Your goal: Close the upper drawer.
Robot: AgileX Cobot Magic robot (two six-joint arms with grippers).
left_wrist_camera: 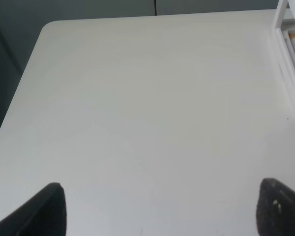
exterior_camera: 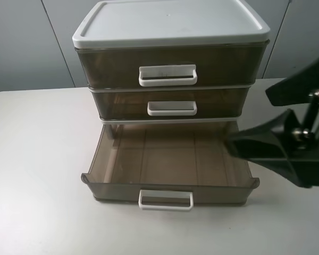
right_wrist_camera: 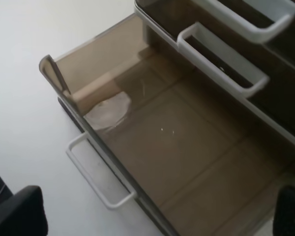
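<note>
The upper drawer (exterior_camera: 122, 103), the shallow smoky-brown middle one with a white loop handle (exterior_camera: 171, 108), sits pushed in, its front about level with the taller drawer (exterior_camera: 111, 66) above it. It also shows in the right wrist view (right_wrist_camera: 278, 105). The lowest drawer (exterior_camera: 170, 164) is pulled far out and empty. My right gripper (exterior_camera: 246, 119) is open, at the right of the cabinet, with one finger (exterior_camera: 255, 147) over the lowest drawer's right rim. In its wrist view the gripper (right_wrist_camera: 152, 216) hangs over that open drawer. My left gripper (left_wrist_camera: 160, 211) is open over bare table.
The cabinet has a white lid (exterior_camera: 170, 21) and stands at the back of the white table (exterior_camera: 37, 175). The lowest drawer's handle (exterior_camera: 166, 200) juts toward the front edge. A pale patch (right_wrist_camera: 108, 110) shows in that drawer's corner. The cabinet's white frame (left_wrist_camera: 290, 59) edges the left wrist view.
</note>
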